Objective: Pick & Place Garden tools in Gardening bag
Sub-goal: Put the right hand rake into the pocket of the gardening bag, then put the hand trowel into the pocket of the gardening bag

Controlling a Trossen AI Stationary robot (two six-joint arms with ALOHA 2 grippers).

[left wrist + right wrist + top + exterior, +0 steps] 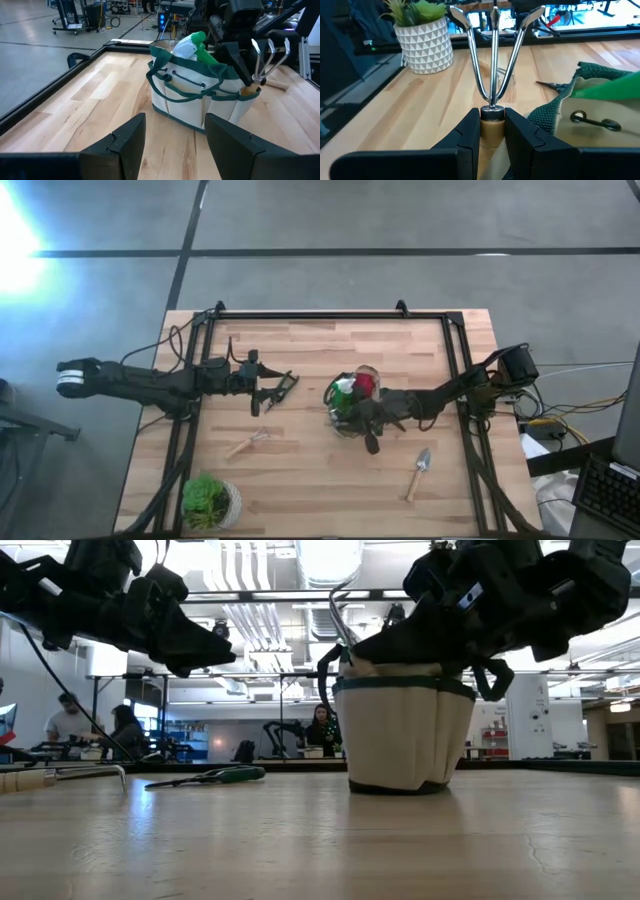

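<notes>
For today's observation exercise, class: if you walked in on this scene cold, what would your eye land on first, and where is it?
First, the gardening bag at mid-table, a green spray bottle poking out of it. At its side the right gripper is shut on a three-pronged rake, prongs up. The open left gripper hovers over the table's left half, with pruners, a wooden-handled fork, a trowel and a potted plant on the wood.

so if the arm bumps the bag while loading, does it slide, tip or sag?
The bag looks like soft fabric with sagging handles, so the rim probably gives. Its wide flat base makes tipping unlikely. On the smooth wood table, a push would likely slide it.
</notes>
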